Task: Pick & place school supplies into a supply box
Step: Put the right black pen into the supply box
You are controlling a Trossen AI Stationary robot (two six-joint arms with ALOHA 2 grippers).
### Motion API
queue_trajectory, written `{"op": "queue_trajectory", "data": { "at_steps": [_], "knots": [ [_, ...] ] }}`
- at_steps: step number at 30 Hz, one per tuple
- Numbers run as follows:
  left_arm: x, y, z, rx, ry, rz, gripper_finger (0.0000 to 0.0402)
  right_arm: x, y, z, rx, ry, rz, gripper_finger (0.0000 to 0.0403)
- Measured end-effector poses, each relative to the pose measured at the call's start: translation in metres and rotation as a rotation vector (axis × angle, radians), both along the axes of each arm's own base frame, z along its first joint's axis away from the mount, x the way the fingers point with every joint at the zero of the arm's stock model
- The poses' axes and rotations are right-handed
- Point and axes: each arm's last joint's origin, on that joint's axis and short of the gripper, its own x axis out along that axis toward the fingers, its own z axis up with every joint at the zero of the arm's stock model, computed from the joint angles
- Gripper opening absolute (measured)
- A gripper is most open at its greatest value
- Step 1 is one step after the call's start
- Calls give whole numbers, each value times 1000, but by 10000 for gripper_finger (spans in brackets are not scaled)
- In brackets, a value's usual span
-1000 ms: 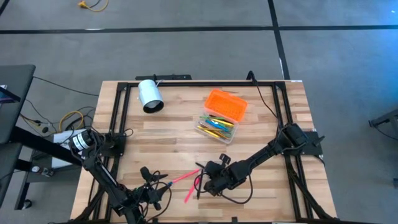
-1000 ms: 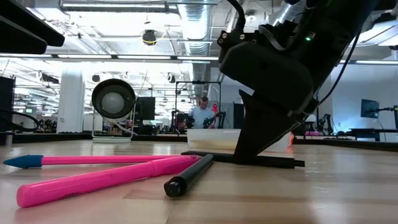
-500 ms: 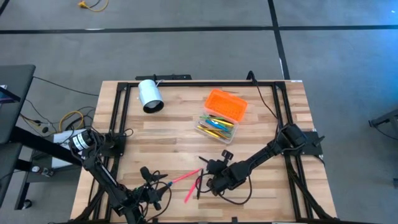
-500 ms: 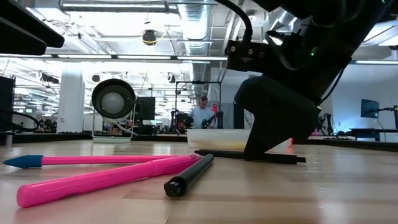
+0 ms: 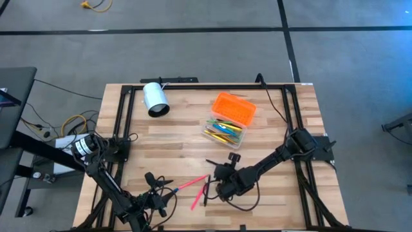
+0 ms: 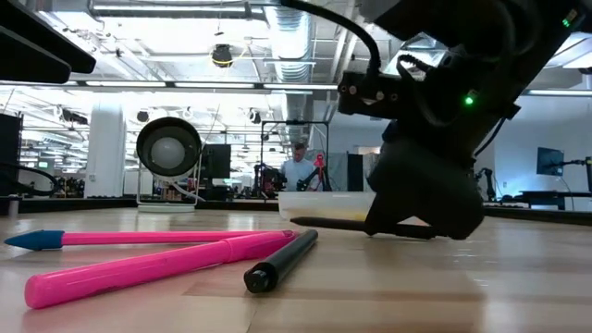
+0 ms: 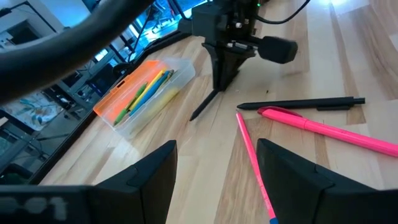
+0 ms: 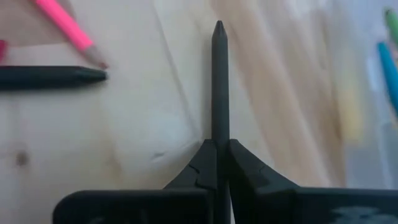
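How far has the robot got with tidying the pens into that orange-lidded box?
Mostly done: the supply box already holds a heap of coloured pens. In hand: the right pincer is shut on a black pen, low over the table. Left: two pink pens and another black pen lie on the wood. The left pincer waits open near them.

Two matte black arms (image 5: pixel 273 159), looped black cables, green indicator light (image 6: pixel 470 100), wedge-shaped fingers (image 8: pixel 249 169)
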Motion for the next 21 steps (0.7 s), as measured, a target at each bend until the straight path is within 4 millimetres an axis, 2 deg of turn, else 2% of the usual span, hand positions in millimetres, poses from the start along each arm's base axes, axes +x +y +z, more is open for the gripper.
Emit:
{"op": "queue_trajectory", "data": {
  "at_steps": [10,21],
  "knots": [
    [-1,1,0,3,2,4,212,3,-1,9,-121,-1,46,0],
    [-1,2,0,11,7,4,212,8,-4,50,-338,72,32,0]
  ]
}}
